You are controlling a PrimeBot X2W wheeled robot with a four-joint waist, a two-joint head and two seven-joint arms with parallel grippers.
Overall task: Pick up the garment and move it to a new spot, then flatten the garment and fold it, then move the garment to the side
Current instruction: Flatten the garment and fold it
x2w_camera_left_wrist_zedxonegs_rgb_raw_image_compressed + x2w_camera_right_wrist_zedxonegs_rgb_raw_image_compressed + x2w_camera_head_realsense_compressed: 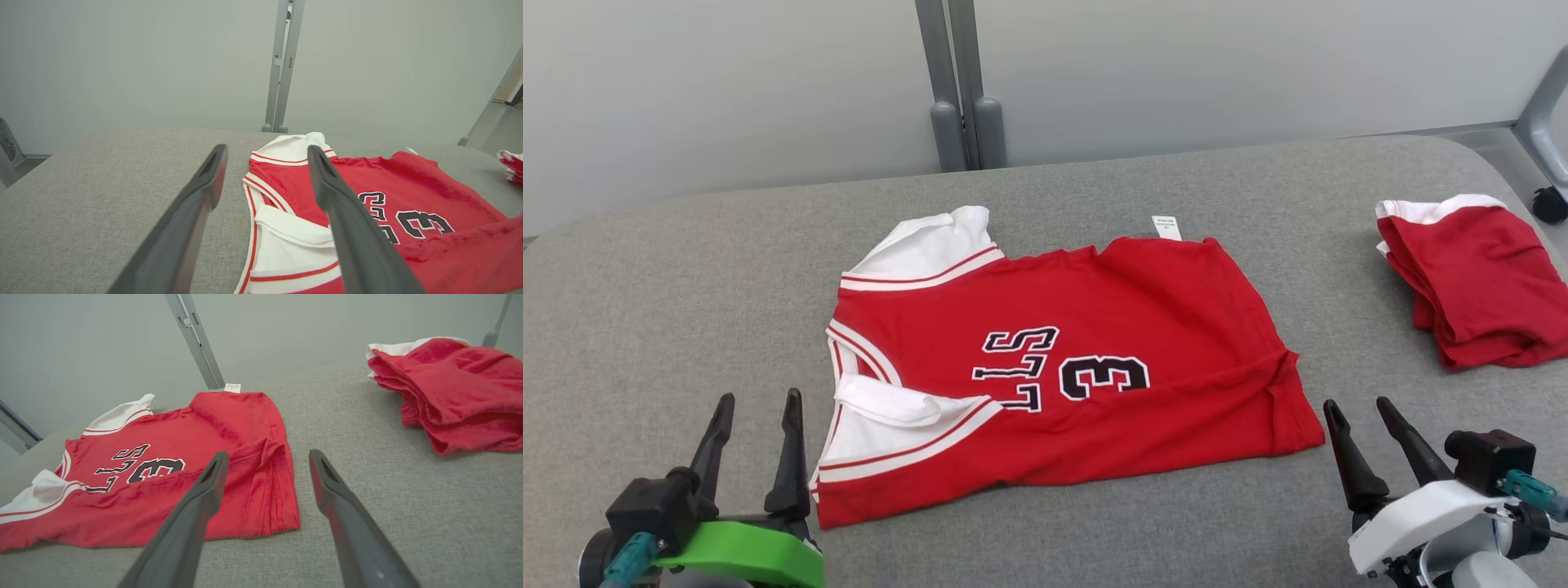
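The garment (1094, 343) is a red jersey with white sleeves and black lettering, spread sideways on the grey table (645, 310), neck to the left, its near edge folded over. The left wrist view shows its collar end (367, 192); the right wrist view shows its hem end (229, 433). My left gripper (758, 406) stands open just left of the jersey's near left corner, holding nothing. My right gripper (1357, 408) is open too, a little right of the hem corner, nothing between its fingers.
A second red and white garment (1478, 278) lies folded at the table's right edge, also in the right wrist view (453, 388). A grey post (960, 90) stands behind the table against a pale wall. Bare table stretches left of the jersey.
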